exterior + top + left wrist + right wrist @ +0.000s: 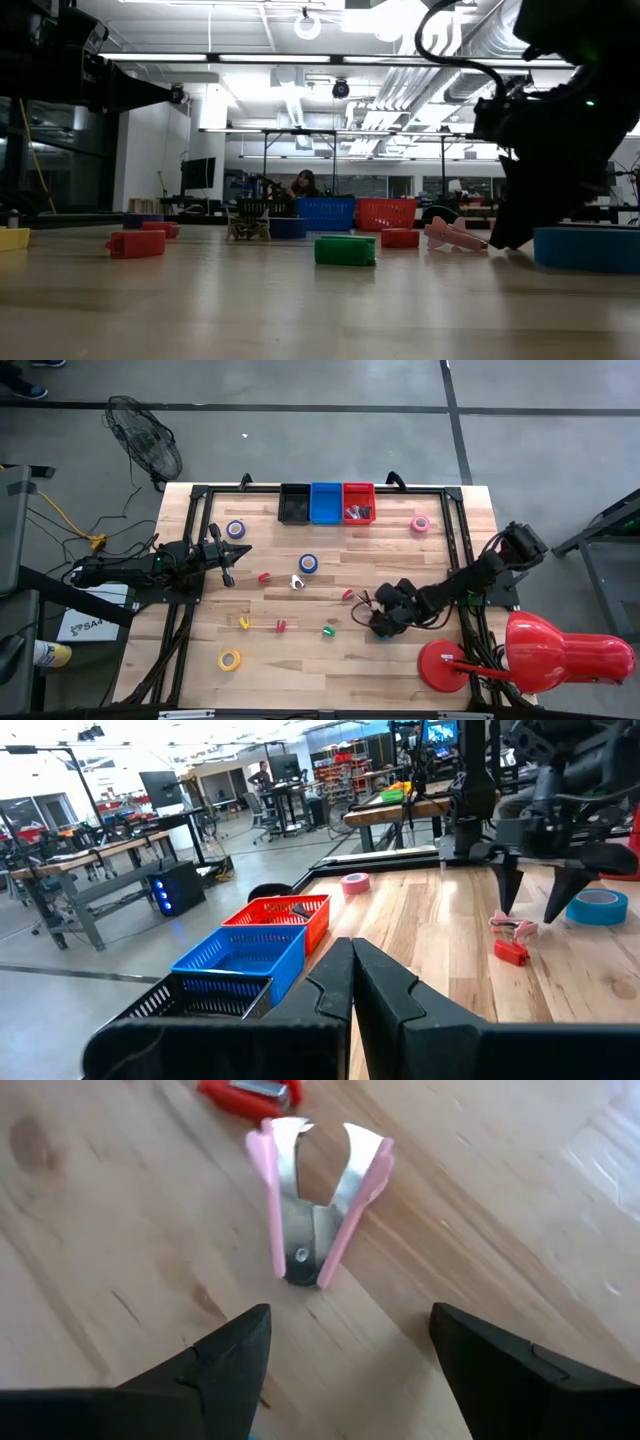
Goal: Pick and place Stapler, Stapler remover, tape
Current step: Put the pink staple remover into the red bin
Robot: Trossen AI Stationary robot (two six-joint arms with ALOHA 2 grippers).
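Observation:
A pink staple remover (pixel 315 1210) lies flat on the wooden table, jaws toward a small red stapler (pixel 250 1092). My right gripper (pixel 350 1350) hovers open just above and short of the remover's hinge end, touching nothing; it slants down at centre right of the table (pixel 368 612). A blue tape roll (pixel 598 905) lies beside it. Other tape rolls are blue (pixel 308 563), purple (pixel 235 529), pink (pixel 420 523) and yellow (pixel 229 659). A green stapler (pixel 327 630) lies near the middle. My left gripper (pixel 350 980) is shut and level at the table's left (pixel 232 555).
Black (pixel 294 503), blue (pixel 326 502) and red (pixel 358 502) bins stand at the far edge. More small staplers (pixel 264 576) (pixel 281 626) and removers (pixel 297 582) (pixel 244 623) lie scattered mid-table. A red lamp (pixel 530 655) stands at the near right corner.

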